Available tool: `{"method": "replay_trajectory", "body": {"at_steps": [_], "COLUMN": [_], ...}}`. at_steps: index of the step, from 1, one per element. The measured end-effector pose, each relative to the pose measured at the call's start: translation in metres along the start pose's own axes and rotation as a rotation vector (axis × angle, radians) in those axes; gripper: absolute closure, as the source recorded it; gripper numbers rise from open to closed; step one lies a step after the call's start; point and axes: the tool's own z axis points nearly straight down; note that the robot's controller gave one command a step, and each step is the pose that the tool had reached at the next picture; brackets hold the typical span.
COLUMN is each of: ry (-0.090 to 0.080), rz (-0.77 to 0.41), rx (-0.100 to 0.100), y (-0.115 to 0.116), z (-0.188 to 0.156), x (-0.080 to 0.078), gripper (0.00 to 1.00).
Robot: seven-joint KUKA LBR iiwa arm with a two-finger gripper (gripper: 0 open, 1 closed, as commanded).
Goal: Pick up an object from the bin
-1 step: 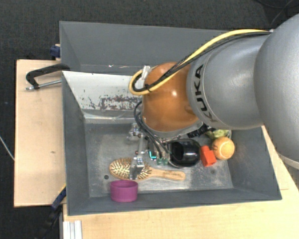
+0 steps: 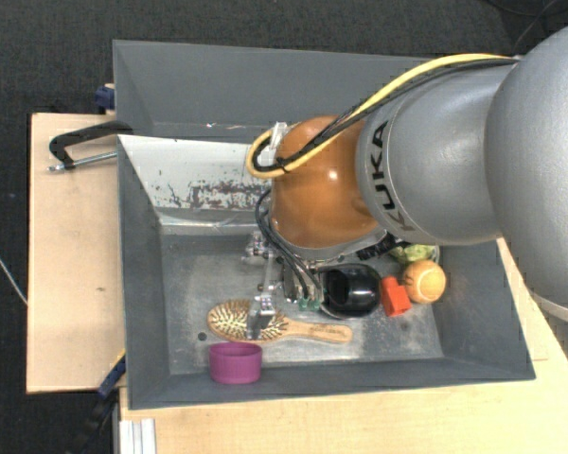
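Note:
My gripper [image 2: 263,318] reaches down from under the orange cover onto a wooden hairbrush [image 2: 235,323] lying near the bin's front wall. Its metal fingertips sit on the brush where the round bristle head meets the handle [image 2: 320,333], which points right. A purple cup [image 2: 234,362] lies just in front of the brush, at the front wall. A glossy black rounded object [image 2: 349,291] rests right of the gripper, partly under the arm.
Right of the black object lie a small red-orange block [image 2: 395,297], an orange-yellow ball [image 2: 426,282] and something green [image 2: 415,253] behind it. The arm and its orange cover hang over the bin's middle and right. Bare floor shows at the left.

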Motion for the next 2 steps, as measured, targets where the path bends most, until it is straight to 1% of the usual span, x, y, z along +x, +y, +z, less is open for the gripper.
{"method": "replay_trajectory", "body": {"at_steps": [1, 2], "ry": [-0.005, -0.003], "rz": [-0.316, -0.5], "rx": [0.0, 0.0], "y": [0.005, 0.009], "z": [0.038, 0.025], "x": [-0.004, -0.005], "gripper": [0.0, 0.0]}}
